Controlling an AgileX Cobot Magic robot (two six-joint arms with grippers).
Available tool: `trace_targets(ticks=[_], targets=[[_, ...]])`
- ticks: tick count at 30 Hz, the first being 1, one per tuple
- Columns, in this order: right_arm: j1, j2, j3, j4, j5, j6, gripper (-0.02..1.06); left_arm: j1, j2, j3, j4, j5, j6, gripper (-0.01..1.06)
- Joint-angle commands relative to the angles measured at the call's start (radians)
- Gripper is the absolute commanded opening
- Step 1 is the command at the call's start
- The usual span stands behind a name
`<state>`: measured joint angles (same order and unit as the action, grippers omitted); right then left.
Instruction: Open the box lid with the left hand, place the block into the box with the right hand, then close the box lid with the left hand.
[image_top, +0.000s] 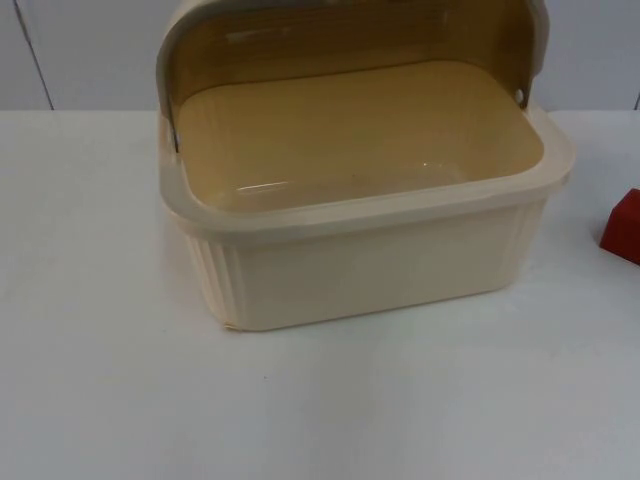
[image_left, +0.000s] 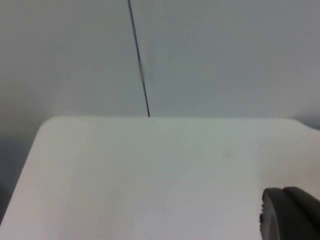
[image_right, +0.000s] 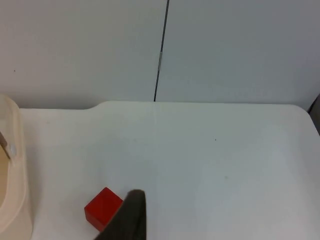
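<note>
You have a cream plastic box (image_top: 380, 270) standing on the white table top (image_top: 120, 400), a rounded-cornered rectangular tub with a broad flat rim and fine vertical ribbing moulded into its outer wall. Its lid (image_top: 350, 40) is swung up and back on side pivots, a domed translucent amber shell edged in the same cream plastic, and it stands open behind the tub against the grey partition wall (image_top: 90, 50). Inside, the box shows a smooth, glossy tan floor that catches a few light reflections. The block (image_top: 622, 228) is a small red cube with sharp edges and a matte face, sitting on the table to the right of the box and apart from it. From the right wrist view you see the same red cube just beside the box's cream rim, with one face lit brighter than the other, and the right gripper (image_right: 127, 220) hangs directly over it, a dark fingertip overlapping the cube's near corner; you cannot tell how far its fingers are spread or whether they touch the block. From the left wrist view the left gripper (image_left: 290, 215) hovers above bare table away from the box, a rounded black fingertip showing, and its finger spacing cannot be told either.
</note>
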<state>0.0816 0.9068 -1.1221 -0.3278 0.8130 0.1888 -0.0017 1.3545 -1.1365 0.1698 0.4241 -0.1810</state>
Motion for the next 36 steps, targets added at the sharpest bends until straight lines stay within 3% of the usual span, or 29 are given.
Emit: trace_targets(ticks=[1, 4, 5, 6, 10, 18, 22, 25, 30, 36], targets=[[0.001, -0.003, 0.002, 0.000, -0.016, 0.006, 1.04, -0.005, 0.006, 0.003, -0.022, 0.025, -0.008, 0.05], [0.001, -0.003, 0.002, 0.001, -0.016, 0.006, 1.04, -0.005, 0.006, 0.003, -0.063, 0.050, -0.008, 0.26], [0.001, -0.003, 0.002, 0.001, -0.016, 0.006, 1.04, -0.005, 0.006, 0.003, -0.063, 0.050, -0.008, 0.26], [0.001, -0.003, 0.002, 0.001, -0.016, 0.006, 1.04, -0.005, 0.006, 0.003, -0.071, 0.057, -0.008, 0.36], [0.001, -0.003, 0.002, 0.014, -0.016, 0.006, 1.04, -0.010, 0.006, 0.003, -0.065, 0.060, -0.008, 1.04], [0.001, -0.003, 0.002, 0.020, -0.016, 0.006, 1.04, -0.010, -0.001, 0.003, -0.058, 0.068, 0.048, 1.05], [0.001, -0.003, 0.002, 0.020, -0.016, 0.006, 1.04, -0.010, -0.010, 0.003, -0.132, 0.077, 0.122, 1.05], [0.001, -0.003, 0.002, 0.020, -0.019, 0.006, 1.04, -0.010, -0.012, 0.003, -0.310, 0.093, 0.303, 1.05], [0.001, 0.013, 0.002, 0.020, -0.041, 0.006, 1.04, -0.010, -0.014, 0.003, -0.484, 0.105, 0.458, 1.05], [0.001, 0.112, 0.002, 0.018, -0.079, 0.006, 1.04, -0.010, -0.022, 0.003, -0.527, 0.102, 0.479, 1.05]])
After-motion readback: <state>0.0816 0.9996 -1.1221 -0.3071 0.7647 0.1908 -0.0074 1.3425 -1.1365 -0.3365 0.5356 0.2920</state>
